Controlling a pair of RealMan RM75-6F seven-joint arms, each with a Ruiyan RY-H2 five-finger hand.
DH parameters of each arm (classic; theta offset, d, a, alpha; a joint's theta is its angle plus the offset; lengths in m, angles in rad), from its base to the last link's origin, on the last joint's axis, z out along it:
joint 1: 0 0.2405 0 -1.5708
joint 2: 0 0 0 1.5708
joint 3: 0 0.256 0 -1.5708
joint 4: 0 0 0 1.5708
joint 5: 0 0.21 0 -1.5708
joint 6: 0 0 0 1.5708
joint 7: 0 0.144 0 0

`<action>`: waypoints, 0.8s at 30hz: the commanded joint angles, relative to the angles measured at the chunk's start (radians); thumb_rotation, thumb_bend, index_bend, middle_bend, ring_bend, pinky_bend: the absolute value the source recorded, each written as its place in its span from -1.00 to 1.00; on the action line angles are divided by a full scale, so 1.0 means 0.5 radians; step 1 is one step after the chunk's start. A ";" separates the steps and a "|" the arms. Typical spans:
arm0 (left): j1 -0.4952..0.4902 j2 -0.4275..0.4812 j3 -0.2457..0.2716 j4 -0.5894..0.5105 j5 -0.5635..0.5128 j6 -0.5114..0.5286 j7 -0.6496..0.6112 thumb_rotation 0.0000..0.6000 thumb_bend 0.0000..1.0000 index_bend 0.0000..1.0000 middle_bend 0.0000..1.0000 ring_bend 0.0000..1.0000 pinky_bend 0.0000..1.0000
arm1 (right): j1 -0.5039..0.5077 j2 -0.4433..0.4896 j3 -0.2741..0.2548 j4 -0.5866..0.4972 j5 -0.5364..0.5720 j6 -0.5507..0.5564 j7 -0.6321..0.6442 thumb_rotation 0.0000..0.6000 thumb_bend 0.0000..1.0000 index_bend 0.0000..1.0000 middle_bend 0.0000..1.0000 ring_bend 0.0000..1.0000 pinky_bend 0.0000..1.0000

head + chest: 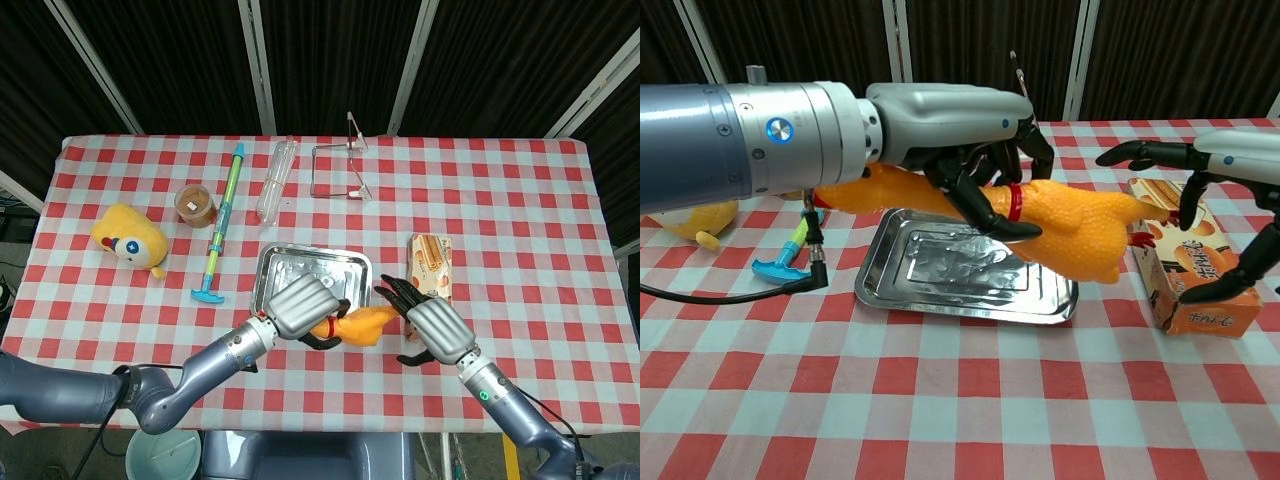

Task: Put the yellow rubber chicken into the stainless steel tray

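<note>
My left hand (pixel 970 125) (pixel 300 308) grips the yellow rubber chicken (pixel 1070 222) (pixel 362 324) around its neck, by the red collar. It holds the chicken in the air above the right part of the stainless steel tray (pixel 890 285) (pixel 272 262). The chicken's body sticks out past the tray's right rim. My right hand (pixel 1215 190) (pixel 435 330) hovers to the right of the chicken with fingers spread, touching nothing, over the orange box (pixel 1200 300).
The orange snack box (pixel 430 262) lies right of the tray. Left of the tray are a blue-green toy pump (pixel 220 225), a brown jar (pixel 196 205) and a yellow plush toy (pixel 128 238). A clear bottle (pixel 275 180) and a wire stand (pixel 340 170) sit behind it.
</note>
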 commanded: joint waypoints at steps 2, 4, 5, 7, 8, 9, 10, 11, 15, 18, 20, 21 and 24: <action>0.039 0.012 0.025 -0.010 0.045 0.028 -0.022 1.00 0.29 0.14 0.39 0.29 0.25 | -0.020 0.029 -0.018 -0.015 -0.011 0.014 -0.019 1.00 -0.90 -1.00 -1.00 -1.00 -0.83; 0.059 0.017 0.034 -0.009 0.066 0.041 -0.037 1.00 0.28 0.14 0.39 0.29 0.25 | -0.035 0.048 -0.024 -0.014 -0.017 0.033 -0.024 1.00 -0.90 -1.00 -1.00 -1.00 -0.83; 0.073 0.021 0.042 -0.008 0.079 0.049 -0.049 1.00 0.28 0.14 0.39 0.29 0.25 | -0.045 0.061 -0.027 -0.014 -0.021 0.047 -0.026 1.00 -0.90 -1.00 -1.00 -1.00 -0.83; 0.103 0.030 0.058 0.000 0.106 0.060 -0.081 1.00 0.28 0.14 0.38 0.29 0.25 | -0.072 0.098 -0.033 -0.012 -0.024 0.080 -0.024 1.00 -0.90 -1.00 -1.00 -1.00 -0.83; 0.117 0.035 0.066 0.006 0.124 0.066 -0.099 1.00 0.28 0.14 0.38 0.29 0.25 | -0.087 0.119 -0.035 -0.012 -0.022 0.099 -0.021 1.00 -0.90 -1.00 -1.00 -1.00 -0.83; 0.135 0.039 0.075 0.015 0.141 0.074 -0.121 1.00 0.28 0.14 0.38 0.28 0.25 | -0.101 0.138 -0.036 -0.014 -0.022 0.118 -0.011 1.00 -0.90 -1.00 -1.00 -1.00 -0.83; 0.153 0.043 0.083 0.025 0.162 0.082 -0.148 1.00 0.28 0.13 0.38 0.28 0.25 | -0.119 0.157 -0.036 -0.018 -0.020 0.141 0.006 1.00 -0.90 -1.00 -1.00 -1.00 -0.83; 0.167 0.045 0.089 0.034 0.176 0.090 -0.170 1.00 0.28 0.13 0.38 0.28 0.25 | -0.128 0.170 -0.037 -0.022 -0.023 0.154 0.018 1.00 -0.90 -1.00 -1.00 -1.00 -0.83; 0.254 0.035 0.123 0.131 0.266 0.139 -0.316 1.00 0.28 0.13 0.37 0.27 0.25 | -0.189 0.243 -0.024 -0.032 -0.044 0.259 0.068 1.00 -0.90 -1.00 -1.00 -1.00 -0.83; 0.296 0.019 0.133 0.214 0.298 0.155 -0.393 1.00 0.27 0.13 0.37 0.26 0.24 | -0.222 0.276 -0.004 -0.028 -0.041 0.321 0.104 1.00 -0.90 -1.00 -1.00 -1.00 -0.83; 0.321 0.001 0.132 0.284 0.315 0.169 -0.427 1.00 0.26 0.13 0.37 0.26 0.23 | -0.243 0.289 0.014 -0.014 -0.036 0.365 0.122 1.00 -0.90 -1.00 -1.00 -1.00 -0.83; 0.333 -0.014 0.130 0.325 0.321 0.181 -0.435 1.00 0.25 0.13 0.37 0.26 0.23 | -0.253 0.293 0.022 -0.007 -0.033 0.383 0.131 1.00 -0.90 -1.00 -1.00 -1.00 -0.83; 0.354 -0.067 0.119 0.446 0.316 0.200 -0.432 1.00 0.17 0.13 0.37 0.26 0.23 | -0.273 0.304 0.040 0.004 -0.022 0.417 0.166 1.00 -0.90 -1.00 -1.00 -1.00 -0.83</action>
